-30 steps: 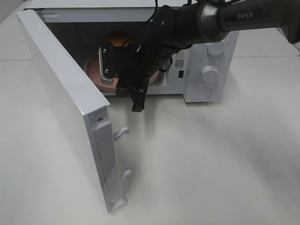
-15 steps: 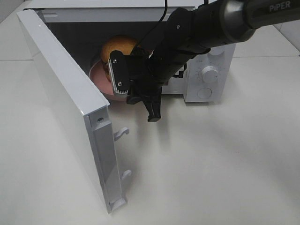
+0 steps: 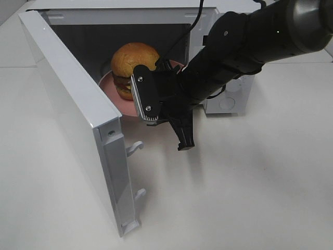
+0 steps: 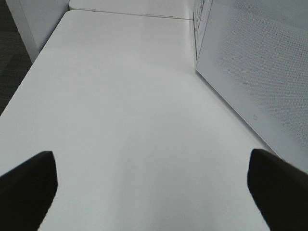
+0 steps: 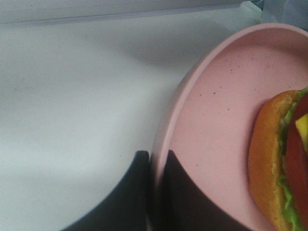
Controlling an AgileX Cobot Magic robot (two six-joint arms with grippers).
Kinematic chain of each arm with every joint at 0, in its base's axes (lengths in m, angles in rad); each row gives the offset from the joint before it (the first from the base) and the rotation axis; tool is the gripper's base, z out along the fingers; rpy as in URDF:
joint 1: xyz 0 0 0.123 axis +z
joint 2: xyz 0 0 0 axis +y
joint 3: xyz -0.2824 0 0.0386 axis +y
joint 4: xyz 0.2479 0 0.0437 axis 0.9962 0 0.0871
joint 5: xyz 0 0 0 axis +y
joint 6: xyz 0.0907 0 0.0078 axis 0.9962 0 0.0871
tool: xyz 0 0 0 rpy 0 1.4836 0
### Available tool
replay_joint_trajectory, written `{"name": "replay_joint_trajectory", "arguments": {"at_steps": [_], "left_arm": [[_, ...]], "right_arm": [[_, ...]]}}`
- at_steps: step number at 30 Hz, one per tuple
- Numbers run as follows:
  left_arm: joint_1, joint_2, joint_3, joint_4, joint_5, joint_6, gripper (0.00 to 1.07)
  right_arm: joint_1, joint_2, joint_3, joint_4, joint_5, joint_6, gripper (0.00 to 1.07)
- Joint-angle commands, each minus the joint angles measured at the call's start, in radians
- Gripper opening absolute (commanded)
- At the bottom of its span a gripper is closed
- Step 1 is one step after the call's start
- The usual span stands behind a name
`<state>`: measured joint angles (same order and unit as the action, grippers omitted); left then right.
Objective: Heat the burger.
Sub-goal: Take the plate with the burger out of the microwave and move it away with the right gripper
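Observation:
The burger, with a golden-brown bun, sits on a pink plate just inside the open microwave. In the right wrist view the burger shows its bun edge, lettuce and a red layer. There my right gripper is shut on the near rim of the pink plate, one dark finger on either side of the rim. The right arm reaches across the microwave front. My left gripper is open above bare table, beside the door's outer face.
The microwave door stands swung wide open to the left, with two latch hooks at its free edge. The control panel is mostly hidden behind the right arm. White table lies in front.
My right arm has drawn back toward the front right and lower, uncovering the burger. The plate has shifted slightly with it. The grip on the rim is unchanged.

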<state>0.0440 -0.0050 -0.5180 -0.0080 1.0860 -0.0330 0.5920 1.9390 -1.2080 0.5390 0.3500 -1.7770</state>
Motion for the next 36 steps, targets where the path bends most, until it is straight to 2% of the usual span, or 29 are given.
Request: {"name": "replay_joint_trajectory", "arguments": {"at_steps": [1, 3, 8, 19, 32, 36], "left_arm": [[0.003, -0.002, 0.003, -0.001, -0.017, 0.0, 1.0], [0.003, -0.002, 0.003, -0.001, -0.017, 0.0, 1.0], [0.003, -0.002, 0.003, -0.001, -0.017, 0.0, 1.0], [0.003, -0.002, 0.003, -0.001, -0.017, 0.0, 1.0], [0.003, -0.002, 0.003, -0.001, -0.017, 0.0, 1.0], [0.003, -0.002, 0.003, -0.001, -0.017, 0.0, 1.0]], "right_arm": [[-0.005, -0.046, 0.017, 0.056, -0.093, -0.053, 0.0], [-0.005, -0.076, 0.048, 0.119, -0.116, -0.119, 0.0], [-0.005, -0.092, 0.065, 0.166, -0.107, -0.145, 0.0], [-0.005, -0.156, 0.135, 0.183, -0.115, -0.165, 0.0], [-0.005, -0.353, 0.372, 0.188, -0.167, -0.162, 0.0], [-0.005, -0.406, 0.417, 0.189, -0.167, -0.162, 0.0]]}}
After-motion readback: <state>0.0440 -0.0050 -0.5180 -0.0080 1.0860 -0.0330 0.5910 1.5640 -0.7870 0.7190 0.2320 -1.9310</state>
